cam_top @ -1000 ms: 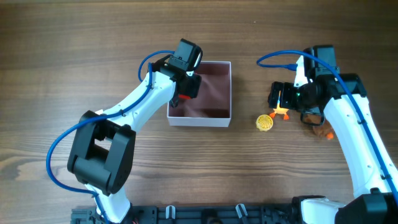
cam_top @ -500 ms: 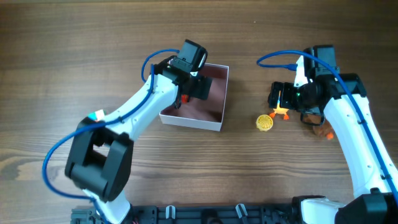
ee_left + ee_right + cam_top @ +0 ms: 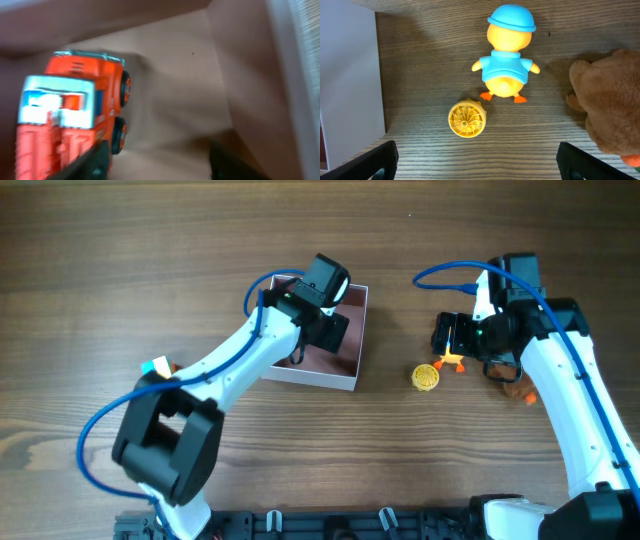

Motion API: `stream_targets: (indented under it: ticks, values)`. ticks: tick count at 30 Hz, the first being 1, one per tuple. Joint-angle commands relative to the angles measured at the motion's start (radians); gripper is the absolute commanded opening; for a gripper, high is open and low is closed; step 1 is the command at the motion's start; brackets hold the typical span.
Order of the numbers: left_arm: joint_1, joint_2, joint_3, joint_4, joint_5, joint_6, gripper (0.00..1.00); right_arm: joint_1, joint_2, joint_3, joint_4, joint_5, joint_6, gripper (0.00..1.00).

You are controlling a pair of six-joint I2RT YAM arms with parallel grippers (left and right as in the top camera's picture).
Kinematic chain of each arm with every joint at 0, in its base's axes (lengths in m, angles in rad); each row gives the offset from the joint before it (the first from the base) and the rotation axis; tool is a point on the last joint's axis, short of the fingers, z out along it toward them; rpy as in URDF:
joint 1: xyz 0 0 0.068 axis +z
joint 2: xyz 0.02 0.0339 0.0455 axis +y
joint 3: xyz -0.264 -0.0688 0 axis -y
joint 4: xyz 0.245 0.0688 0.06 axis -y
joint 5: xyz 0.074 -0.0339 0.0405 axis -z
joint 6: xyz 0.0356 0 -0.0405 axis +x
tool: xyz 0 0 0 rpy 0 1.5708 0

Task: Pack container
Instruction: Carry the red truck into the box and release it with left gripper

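Note:
The container (image 3: pixel 305 376), a white-walled box with a dusty-pink inside, lies skewed at the table's middle. My left gripper (image 3: pixel 328 330) is down inside it and open. In the left wrist view an orange toy fire truck (image 3: pixel 70 115) lies on the pink floor (image 3: pixel 175 85), at the left finger and not between the open jaws (image 3: pixel 160 167). My right gripper (image 3: pixel 447 335) hovers open and empty. Its wrist view shows a yellow duck in blue hat and shirt (image 3: pixel 506 60) and a yellow toy wheel (image 3: pixel 467 119) ahead of the jaws (image 3: pixel 477 167).
A brown plush toy (image 3: pixel 610 105) lies right of the duck, under my right arm in the overhead view (image 3: pixel 508 372). The yellow wheel (image 3: pixel 427 377) lies between container and right arm. A small cyan-and-orange item (image 3: pixel 160 366) peeks out beside my left arm. The container's white wall (image 3: pixel 347 75) edges the right wrist view.
My left gripper moved right inside the container, and the container has shifted left and turned askew. The small item by the left arm came into view. The right arm has not moved.

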Motion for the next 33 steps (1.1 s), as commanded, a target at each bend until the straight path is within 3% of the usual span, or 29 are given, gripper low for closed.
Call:
stream_targets:
  ticks: [1,2,6,13,24,28,31,33]
  values:
    - [-0.001,0.063,0.0,0.037,0.023,0.003,0.44,-0.004,0.0,0.022,-0.002,0.021,-0.005,0.99]
    - [0.0,0.076,0.0,0.052,0.02,0.007,0.39,-0.004,0.0,0.022,-0.002,0.021,-0.006,1.0]
    - [0.0,0.092,0.0,0.106,-0.024,0.058,0.34,-0.004,0.0,0.022,-0.007,0.021,-0.006,0.99]
    - [0.001,0.092,0.0,0.143,-0.238,0.058,0.38,-0.004,0.0,0.022,-0.008,0.021,-0.006,0.99]
    - [0.043,0.092,0.0,0.16,-0.248,0.058,0.46,-0.004,0.0,0.022,-0.009,0.021,-0.006,1.0]
    - [0.044,0.092,0.0,0.177,-0.247,0.058,0.59,-0.004,0.0,0.021,-0.008,0.021,-0.006,0.99]
    - [0.032,0.09,0.001,0.18,-0.247,0.058,0.8,-0.004,0.0,0.021,-0.009,0.021,-0.006,0.99]
    - [0.016,0.083,0.001,0.18,-0.247,0.058,1.0,-0.004,0.0,0.021,-0.008,0.021,-0.006,1.0]
